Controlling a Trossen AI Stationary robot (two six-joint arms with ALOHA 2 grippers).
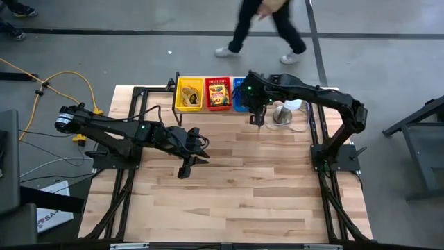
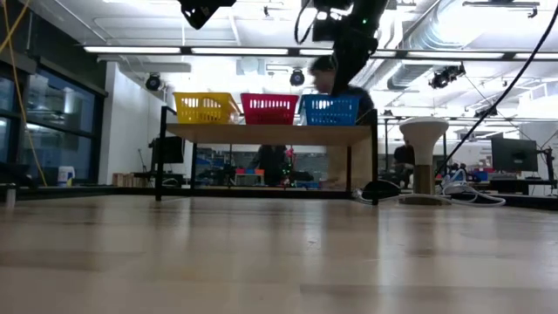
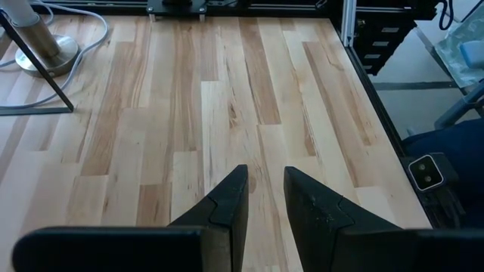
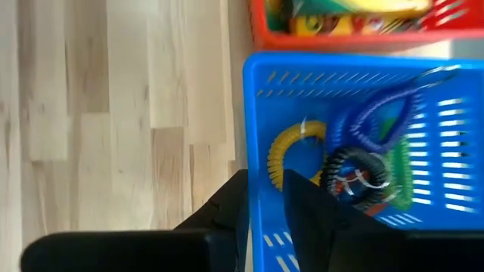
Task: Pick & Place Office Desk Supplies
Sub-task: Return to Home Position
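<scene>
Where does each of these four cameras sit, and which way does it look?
High view: overhead, straight down on the wooden table; both dark arms show.
Low view: table-top height, level toward the blue plastic basket on the shelf; arms hang above.
Left wrist view: past the left claw onto bare tabletop.
Right wrist view: past the right claw into that basket.
Shared: high, low, right wrist all show the basket.

Blue bin (image 1: 238, 104) mostly hidden under right arm (image 1: 312, 97); red bin (image 4: 340, 39) in full view.
</scene>
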